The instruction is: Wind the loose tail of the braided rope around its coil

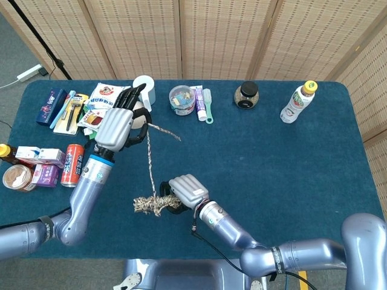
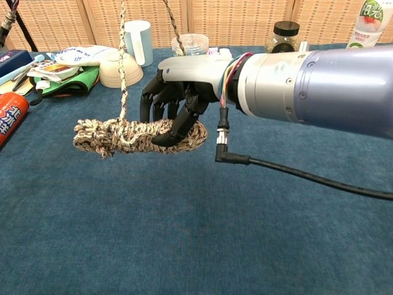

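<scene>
Woven screens behind, dark blue tabletop (image 1: pixel 290 175) below. Right robot hand (image 2: pixel 178 98) clamped on one end of the coil (image 2: pixel 132 135), holding it level and clear of the cloth, seemingly so the line can pass all the way round. Left robot hand (image 1: pixel 118 124) up near the white cup (image 1: pixel 145 87), fingers closed on the tail (image 1: pixel 149 163), drawing it taut up from the bundle; free end (image 1: pixel 166 132) trailing off to the side. Several wraps on already, only a short tail left. Next up, probably: another lap around the bare end.
</scene>
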Tool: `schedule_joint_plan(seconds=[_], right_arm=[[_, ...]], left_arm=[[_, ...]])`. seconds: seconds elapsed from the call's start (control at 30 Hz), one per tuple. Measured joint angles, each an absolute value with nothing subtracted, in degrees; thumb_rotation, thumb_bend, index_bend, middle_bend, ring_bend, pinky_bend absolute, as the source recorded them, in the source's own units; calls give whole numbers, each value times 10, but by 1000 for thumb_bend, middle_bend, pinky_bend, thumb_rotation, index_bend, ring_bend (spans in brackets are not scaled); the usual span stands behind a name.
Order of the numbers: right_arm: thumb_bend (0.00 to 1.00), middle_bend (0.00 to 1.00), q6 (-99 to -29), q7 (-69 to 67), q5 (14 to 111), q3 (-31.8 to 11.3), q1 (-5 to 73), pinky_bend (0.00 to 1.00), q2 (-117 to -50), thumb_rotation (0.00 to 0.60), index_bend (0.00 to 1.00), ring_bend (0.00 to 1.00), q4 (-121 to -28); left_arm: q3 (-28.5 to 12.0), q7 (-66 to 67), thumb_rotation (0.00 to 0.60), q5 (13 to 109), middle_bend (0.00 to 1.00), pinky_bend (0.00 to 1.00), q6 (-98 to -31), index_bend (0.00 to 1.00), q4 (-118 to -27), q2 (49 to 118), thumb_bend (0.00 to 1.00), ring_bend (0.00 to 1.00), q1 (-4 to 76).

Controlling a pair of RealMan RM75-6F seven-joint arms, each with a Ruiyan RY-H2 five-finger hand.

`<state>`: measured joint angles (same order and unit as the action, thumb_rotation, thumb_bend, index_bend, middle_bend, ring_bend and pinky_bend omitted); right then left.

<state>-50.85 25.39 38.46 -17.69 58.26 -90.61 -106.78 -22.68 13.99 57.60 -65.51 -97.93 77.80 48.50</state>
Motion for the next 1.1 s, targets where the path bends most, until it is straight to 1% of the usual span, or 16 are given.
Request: schedule_joint_plan(seconds=[0.27, 0.5, 0.77, 0.93, 1.03, 1.1], right_arm=[[675, 586, -479, 201, 378, -198, 576, 603, -856, 600, 577, 447, -1094], [676, 587, -456, 138, 357, -224, 575, 603, -826, 600, 577, 447, -1111], [677, 587, -438, 58, 293, -259, 581, 603, -809, 600, 577, 447, -1122], [679, 587, -446, 26, 254, -276, 591, 603, -803, 600, 577, 448, -1119], [689, 589, -464, 17, 237, -281, 596, 606, -802, 600, 577, 451, -1113], [691, 591, -488, 17, 232, -283, 600, 608, -808, 600, 577, 453, -1104]], left_arm=[[-208, 127, 600, 582, 0, 0, -648, 584, -913, 785, 503, 0, 478], [-178, 101, 600, 609, 0, 0, -632, 584, -841, 811, 503, 0, 471], [-142, 114, 600, 656, 0, 0, -630, 584, -816, 843, 503, 0, 471], [-123, 136, 600, 685, 0, 0, -641, 584, -808, 855, 503, 0, 468], [-108, 147, 600, 700, 0, 0, -641, 584, -807, 853, 503, 0, 463], [-100, 152, 600, 706, 0, 0, -641, 584, -816, 846, 503, 0, 460]])
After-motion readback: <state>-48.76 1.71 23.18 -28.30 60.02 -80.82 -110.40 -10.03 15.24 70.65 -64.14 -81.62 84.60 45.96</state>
